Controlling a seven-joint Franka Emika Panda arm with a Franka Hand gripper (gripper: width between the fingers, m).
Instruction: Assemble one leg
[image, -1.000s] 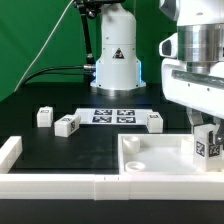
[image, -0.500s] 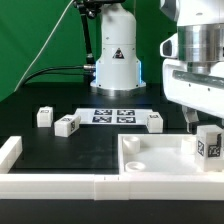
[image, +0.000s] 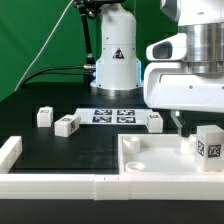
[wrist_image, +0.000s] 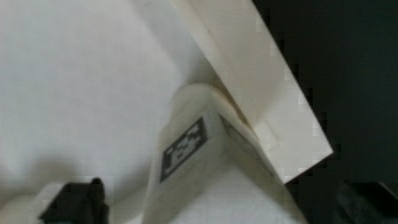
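Note:
One leg (image: 208, 148), a small white block with a marker tag, stands upright in the corner of the white tabletop (image: 150, 158) at the exterior view's right. My gripper (image: 203, 122) hangs over it, jaws open. One dark finger (image: 181, 126) shows apart from the leg on its left; the other is beyond the picture's edge. In the wrist view the leg (wrist_image: 196, 140) sits between my gripper's (wrist_image: 217, 205) spread fingertips, touching neither, against the tabletop (wrist_image: 71, 90) beside its raised rim (wrist_image: 258, 70).
Three more legs (image: 43, 117) (image: 66, 125) (image: 154, 121) lie on the black table beside the marker board (image: 112, 116). White border bars (image: 50, 185) run along the front, with another at the left (image: 10, 150). The arm's base (image: 115, 60) stands behind.
The gripper has let go of the leg and its hand has turned about the vertical, now looking wider. The leg stays upright in the tabletop corner.

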